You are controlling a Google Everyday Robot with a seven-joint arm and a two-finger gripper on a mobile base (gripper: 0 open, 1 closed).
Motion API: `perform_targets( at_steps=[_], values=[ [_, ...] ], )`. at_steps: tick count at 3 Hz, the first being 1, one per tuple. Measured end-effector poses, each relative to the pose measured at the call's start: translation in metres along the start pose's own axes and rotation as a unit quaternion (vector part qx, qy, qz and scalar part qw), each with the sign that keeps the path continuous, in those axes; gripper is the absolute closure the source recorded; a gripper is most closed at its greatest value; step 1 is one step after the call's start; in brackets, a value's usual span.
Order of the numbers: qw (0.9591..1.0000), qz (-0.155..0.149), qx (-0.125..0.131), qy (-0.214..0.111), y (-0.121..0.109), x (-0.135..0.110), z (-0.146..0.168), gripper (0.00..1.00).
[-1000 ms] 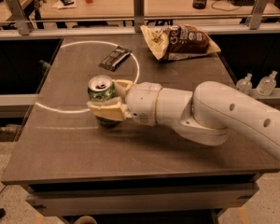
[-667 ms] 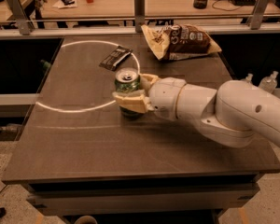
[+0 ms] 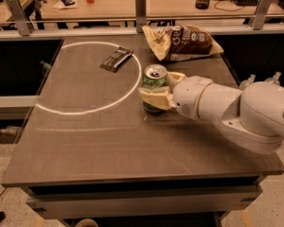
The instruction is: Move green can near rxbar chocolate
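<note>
Green aluminium drink can [image 3: 153,82] with a silver top stands upright near the middle of the dark grey bench [image 3: 109,145], just outside the right edge of a white painted ring [image 3: 85,112]. The robot's cream two-finger hand [image 3: 163,88] is clamped around the can's sides. The flat dark-wrapped rxbar chocolate [image 3: 116,59] lies up-left, inside the ring, near the can but apart from it. A tan-and-brown snack bag [image 3: 184,42] lies behind.
</note>
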State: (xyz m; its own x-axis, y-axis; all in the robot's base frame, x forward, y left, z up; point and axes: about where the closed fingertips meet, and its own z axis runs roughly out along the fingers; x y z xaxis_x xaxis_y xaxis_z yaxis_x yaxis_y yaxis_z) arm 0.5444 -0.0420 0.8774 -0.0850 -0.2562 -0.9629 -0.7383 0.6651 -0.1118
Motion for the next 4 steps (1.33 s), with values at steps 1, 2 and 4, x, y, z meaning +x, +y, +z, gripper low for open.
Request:
perform_targets(
  at_steps=[1,2,4],
  values=[
    [1.0000,0.000,0.000,0.000,-0.0001,-0.0002,0.0000,1.00],
    [1.0000,0.000,0.000,0.000,-0.0001,-0.0006,-0.0001,1.00],
    [1.0000,0.000,0.000,0.000,-0.0002,-0.0008,0.0000,1.00]
  ],
)
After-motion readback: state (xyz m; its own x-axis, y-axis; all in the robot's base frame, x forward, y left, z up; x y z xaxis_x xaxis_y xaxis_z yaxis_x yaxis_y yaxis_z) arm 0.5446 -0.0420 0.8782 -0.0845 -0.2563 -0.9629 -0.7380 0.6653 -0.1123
